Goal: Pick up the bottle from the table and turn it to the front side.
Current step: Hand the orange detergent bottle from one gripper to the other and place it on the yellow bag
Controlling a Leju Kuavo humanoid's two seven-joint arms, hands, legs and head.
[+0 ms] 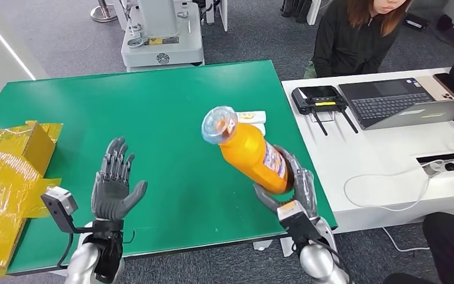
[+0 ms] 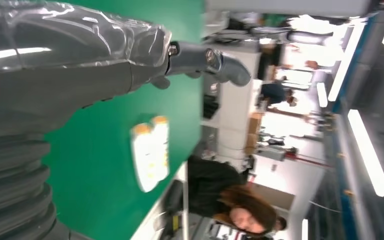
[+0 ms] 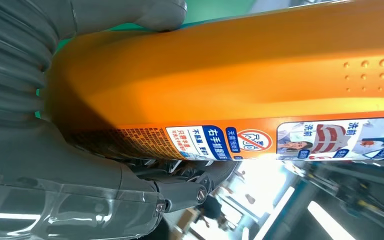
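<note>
**Orange bottle lifted, label off to one side**

Orange plastic caught the light where the bottle (image 1: 249, 151) hung clear of the table (image 1: 153, 118), tilted, its clear cap toward the far edge and its base sunk in the right hand (image 1: 292, 192). That hand's fingers were wrapped round the lower body, thumb on one side and darker fingers on the other, and the right wrist view showed the grip tight against the plastic just beside the printed label (image 3: 220, 142). The label faced the bottle's right flank rather than the camera (so the turn looked not yet finished). Holding low on the body probably left the label and cap free to swing round.

The left hand (image 1: 113, 186) hovered above the table with fingers spread and nothing in them, palm up, perhaps ready to steady or take the bottle.

The table was a green mat-like sheet, smooth and bare near the hands. Two small white packs (image 1: 253, 118) lay on it beyond the bottle. Crumpled yellow wrapping (image 1: 6, 177) sat at the left edge. To the right stood a white desk (image 1: 378, 171) carrying a laptop (image 1: 402, 103) and a controller (image 1: 320, 98), with a person (image 1: 354, 35) seated behind it. Grey carpet and a white machine base (image 1: 162, 35) lay beyond.
</note>
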